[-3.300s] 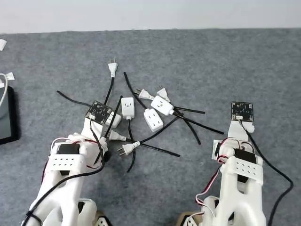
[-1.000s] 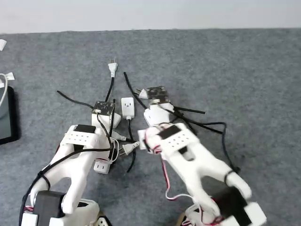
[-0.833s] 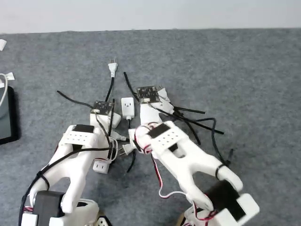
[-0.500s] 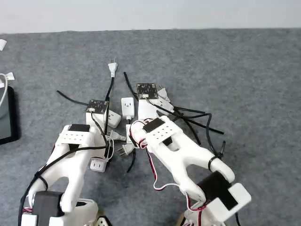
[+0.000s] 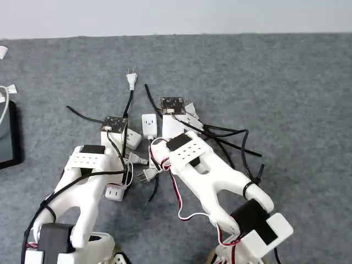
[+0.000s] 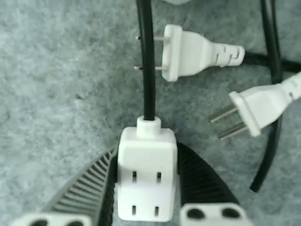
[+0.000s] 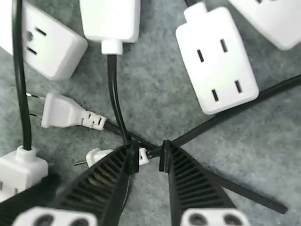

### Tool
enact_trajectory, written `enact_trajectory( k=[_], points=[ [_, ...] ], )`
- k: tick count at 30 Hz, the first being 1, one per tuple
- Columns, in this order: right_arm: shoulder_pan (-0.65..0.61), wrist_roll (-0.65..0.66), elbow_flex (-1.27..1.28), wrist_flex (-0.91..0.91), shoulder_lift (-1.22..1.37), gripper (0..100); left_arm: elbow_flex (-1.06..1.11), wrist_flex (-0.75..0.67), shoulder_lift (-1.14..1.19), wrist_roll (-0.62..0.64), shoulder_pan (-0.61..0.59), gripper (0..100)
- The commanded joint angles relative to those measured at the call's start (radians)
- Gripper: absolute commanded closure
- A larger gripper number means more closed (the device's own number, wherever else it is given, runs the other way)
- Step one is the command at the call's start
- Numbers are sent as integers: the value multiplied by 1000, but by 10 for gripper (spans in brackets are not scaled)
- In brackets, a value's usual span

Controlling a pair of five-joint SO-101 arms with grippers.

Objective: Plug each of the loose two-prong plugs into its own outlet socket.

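My left gripper [image 6: 146,157] is shut on a white outlet socket [image 6: 146,193], whose black cord runs away from it. In the high view that socket [image 5: 114,193] sits under the left arm, near the front. Two loose two-prong plugs [image 6: 188,52] [image 6: 263,104] lie on the carpet just past it. My right gripper [image 7: 148,150] is slightly open over the tail of a small white two-prong plug [image 7: 96,156], where several black cords cross. From above, this plug [image 5: 146,175] lies between the two arms, and the right gripper [image 5: 155,165] is over it.
More white outlet sockets [image 7: 217,70] [image 7: 47,42] [image 7: 110,19] and another plug [image 7: 61,115] lie ahead of the right gripper. A further plug [image 5: 131,79] lies farther back. Black cords tangle across the grey carpet [image 5: 286,82]. A dark flat device [image 5: 5,135] lies at the left edge.
The right arm swung from the right side to the centre and lowered onto the small plug. The left arm drew back with an outlet socket in its gripper.
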Motion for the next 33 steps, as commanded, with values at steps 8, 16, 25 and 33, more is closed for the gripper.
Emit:
enact_trajectory(
  k=[8,16,25,33],
  points=[
    [22,-68,-49,21,-1,892,-47,-20,-9,-11,-11,987],
    [24,-66,-41,15,28,813,-47,-20,-9,-11,-11,987],
    [59,-71,-238,148,219,801,-47,-20,-9,-11,-11,987],
    [62,-63,-316,226,245,975,-45,-20,-9,-11,-9,987]
  ],
)
